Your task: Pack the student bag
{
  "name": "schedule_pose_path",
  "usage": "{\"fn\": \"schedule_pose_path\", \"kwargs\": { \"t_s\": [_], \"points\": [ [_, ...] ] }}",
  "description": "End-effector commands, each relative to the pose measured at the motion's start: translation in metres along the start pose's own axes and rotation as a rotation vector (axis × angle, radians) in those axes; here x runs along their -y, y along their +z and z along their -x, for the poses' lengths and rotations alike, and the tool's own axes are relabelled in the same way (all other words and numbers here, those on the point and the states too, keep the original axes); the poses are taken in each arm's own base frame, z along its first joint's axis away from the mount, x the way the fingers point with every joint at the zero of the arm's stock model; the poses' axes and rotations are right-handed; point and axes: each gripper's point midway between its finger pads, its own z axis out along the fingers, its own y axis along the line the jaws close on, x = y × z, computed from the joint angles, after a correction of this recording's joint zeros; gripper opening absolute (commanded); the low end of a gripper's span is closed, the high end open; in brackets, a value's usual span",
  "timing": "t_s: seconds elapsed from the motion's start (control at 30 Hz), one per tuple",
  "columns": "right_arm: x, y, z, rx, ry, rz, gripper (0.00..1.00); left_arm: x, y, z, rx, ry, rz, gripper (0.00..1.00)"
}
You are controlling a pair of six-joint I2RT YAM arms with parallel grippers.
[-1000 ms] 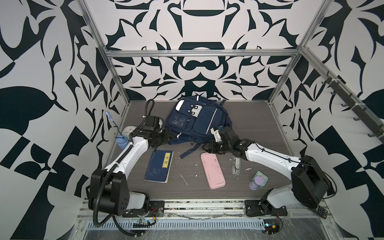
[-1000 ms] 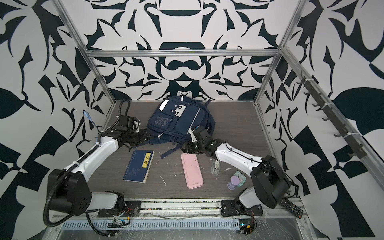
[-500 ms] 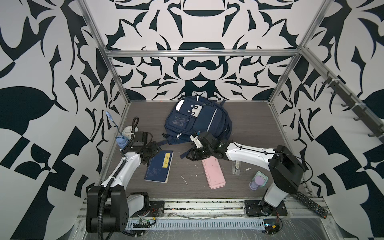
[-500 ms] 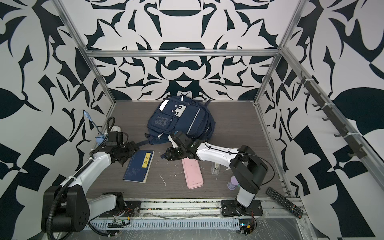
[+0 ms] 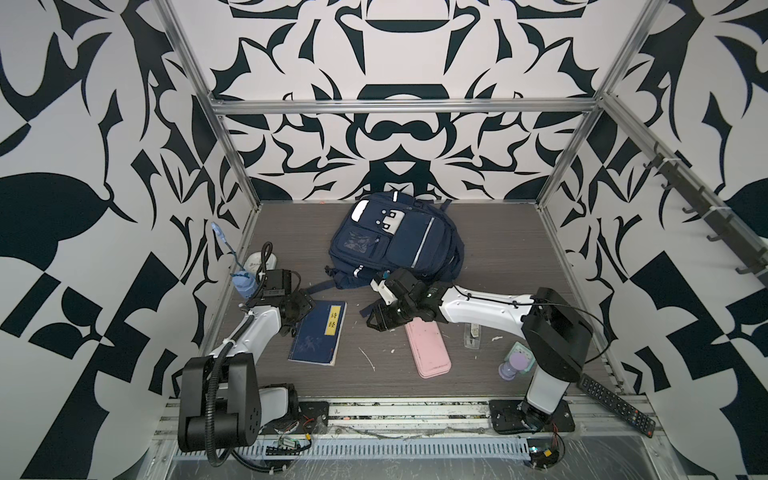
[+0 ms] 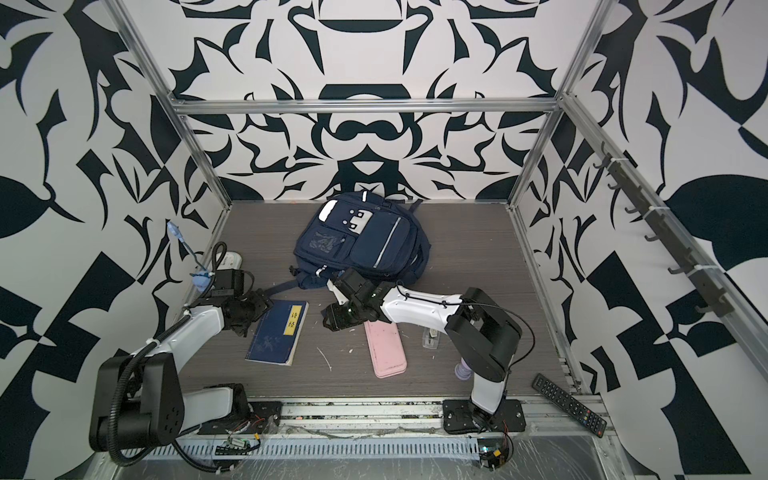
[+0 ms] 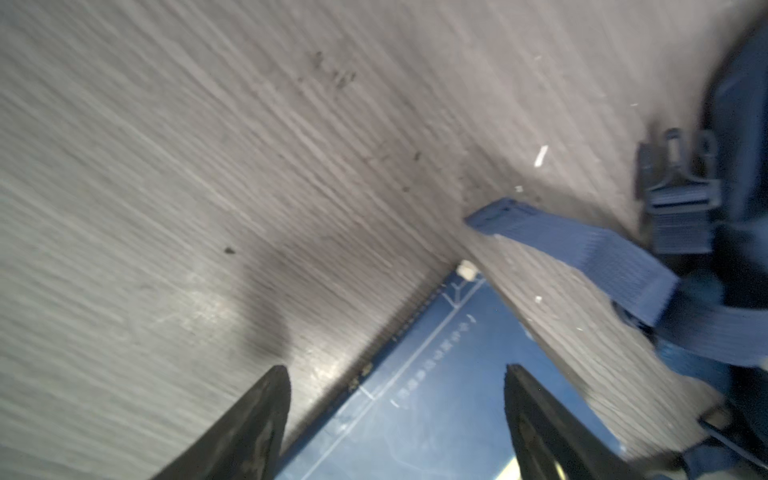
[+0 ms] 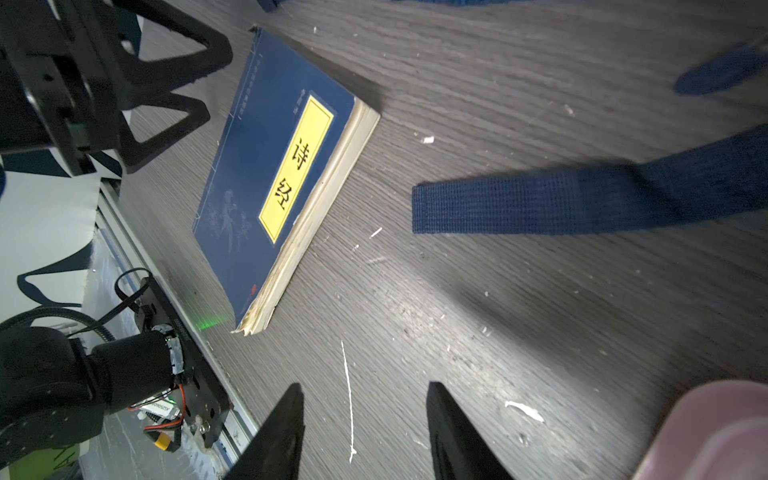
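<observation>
Student bag [image 5: 395, 245]: navy, lying flat at back centre of tabletop [image 5: 498, 249], zips apparently shut. Blue book [image 5: 318, 332] in front, yellow label [image 8: 297, 170] "诗经". Left end effector [image 7: 397, 374] spread, empty, over book's spine edge; right end effector [image 8: 365, 390] spread, empty. Step, likely: collecting book; next needs an edge pinch.

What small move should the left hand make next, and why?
Probably lower the left hand and close on the spine edge of the dark blue book with the yellow title label. It hangs open astride that edge, holding nothing, and the book lies outside the navy blue fabric backpack.
</observation>
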Motion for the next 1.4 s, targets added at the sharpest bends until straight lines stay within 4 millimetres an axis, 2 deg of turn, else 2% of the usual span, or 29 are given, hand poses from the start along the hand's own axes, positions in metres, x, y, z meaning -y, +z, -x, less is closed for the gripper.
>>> {"fn": "schedule_pose_path", "kwargs": {
  "t_s": [0.0, 0.17, 0.57, 0.87, 1.17, 1.37],
  "points": [
    [-0.013, -0.006, 0.008, 0.01, -0.037, 0.016, 0.51, -0.003, 0.013, -0.013, -0.057, -0.025, -0.007, 0.84],
    [-0.013, -0.006, 0.011, 0.021, -0.039, 0.01, 0.51, 0.004, 0.01, -0.019, -0.085, -0.054, -0.055, 0.84],
    [-0.015, 0.015, 0.005, -0.031, -0.022, 0.029, 0.5, 0.011, -0.001, -0.04, -0.114, -0.082, -0.119, 0.83],
    [-0.013, 0.029, 0.001, -0.065, 0.0, 0.04, 0.5, 0.035, -0.007, -0.072, -0.148, 0.001, -0.126, 0.83],
    [0.005, 0.04, -0.009, -0.091, 0.019, -0.011, 0.49, 0.043, -0.018, -0.099, -0.182, 0.076, -0.147, 0.84],
    [0.014, 0.041, -0.012, -0.094, 0.023, -0.053, 0.49, 0.059, -0.018, -0.117, -0.244, 0.171, -0.17, 0.84]
  ]
}}
